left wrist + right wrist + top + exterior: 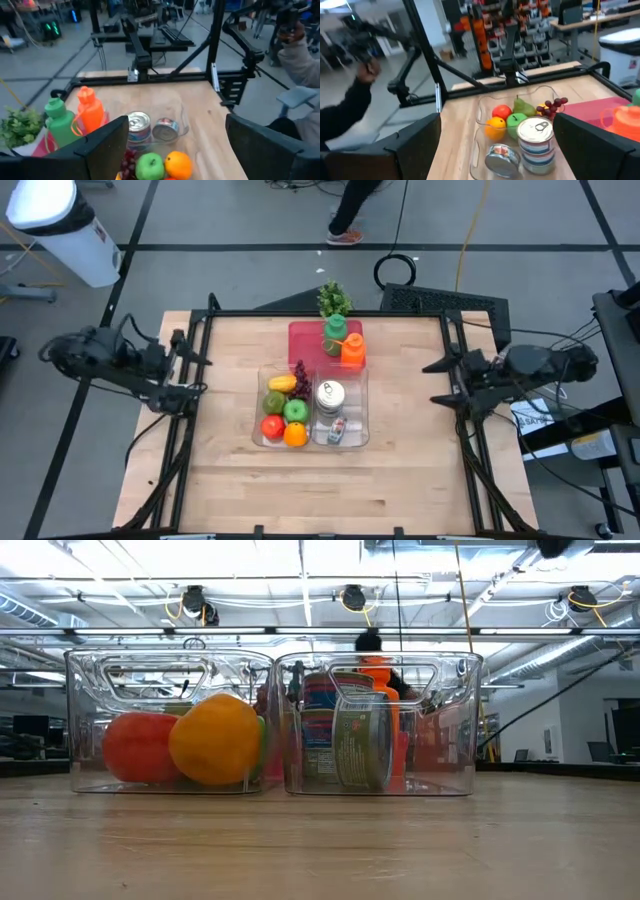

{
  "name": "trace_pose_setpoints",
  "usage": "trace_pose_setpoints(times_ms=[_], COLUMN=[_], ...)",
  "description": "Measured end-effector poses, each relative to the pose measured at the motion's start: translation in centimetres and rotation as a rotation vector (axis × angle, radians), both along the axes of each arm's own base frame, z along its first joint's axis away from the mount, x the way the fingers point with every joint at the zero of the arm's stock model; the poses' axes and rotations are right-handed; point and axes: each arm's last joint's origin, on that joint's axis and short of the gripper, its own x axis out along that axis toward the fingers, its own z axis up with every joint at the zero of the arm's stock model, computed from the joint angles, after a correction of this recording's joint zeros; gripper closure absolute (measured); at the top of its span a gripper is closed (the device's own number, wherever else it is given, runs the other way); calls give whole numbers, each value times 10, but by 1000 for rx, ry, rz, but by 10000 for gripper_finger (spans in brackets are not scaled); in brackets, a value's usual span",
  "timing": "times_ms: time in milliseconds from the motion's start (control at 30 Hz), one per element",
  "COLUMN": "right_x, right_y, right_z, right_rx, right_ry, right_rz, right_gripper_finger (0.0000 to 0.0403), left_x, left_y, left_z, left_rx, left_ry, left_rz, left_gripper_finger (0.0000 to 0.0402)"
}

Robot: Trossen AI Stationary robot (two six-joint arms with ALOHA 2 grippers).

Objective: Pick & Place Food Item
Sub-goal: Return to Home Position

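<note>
The orange (295,436) is seen in the left transparent bin (258,408) among the fruit; left gripper (200,377) and right gripper (435,383) are held spread, empty, at the table's sides. Sorting is judged finished.

Fruit (285,410) in left bin (257,442), cans (330,395) in right bin (365,420), bottles (352,350) seemingly just behind

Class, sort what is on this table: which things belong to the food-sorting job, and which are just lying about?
Job: left bin, orange, red apple, green apple, grapes, right bin, cans.
Lying about: green bottle, orange bottle, greens, red mat.
</note>
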Motion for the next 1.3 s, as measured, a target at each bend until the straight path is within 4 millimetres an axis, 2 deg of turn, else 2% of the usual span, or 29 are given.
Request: trace_pose_setpoints(times_ms=[100,300,433,533,767,900,967,1100,1167,1300], right_x=[-2,9,13,12,-4,-2,-1,3,5,9], right_y=[-1,3,4,3,-3,-4,-5,-4,-3,-2], right_z=[-32,-92,-122,-129,-123,-126,-129,-141,-148,-164], right_rx=[22,5,-23,-71,-148,-173,-182,-182,-183,-172], right_ry=[-71,-220,-277,-306,-403,-368,-341,-301,-292,-273], right_rz=[2,3,2,-7,-38,-76,-104,-68,-46,-46], right_gripper_finger=[39,39,39,39,39,39,39,39,39,39], left_x=[9,40,45,38,20,26,28,33,34,39], left_y=[-3,-11,-10,-7,3,4,3,3,2,0], left_z=[-30,-97,-131,-142,-169,-190,-191,-208,-208,-221], left_rx=[45,50,27,-3,-19,-18,-27,-47,-62,-58], left_ry=[-17,-68,-99,-139,-237,-202,-226,-201,-241,-265], left_rz=[1,34,95,115,167,188,172,138,109,88], left_gripper_finger=[64,64,64,64,64,64,64,64,64,64])
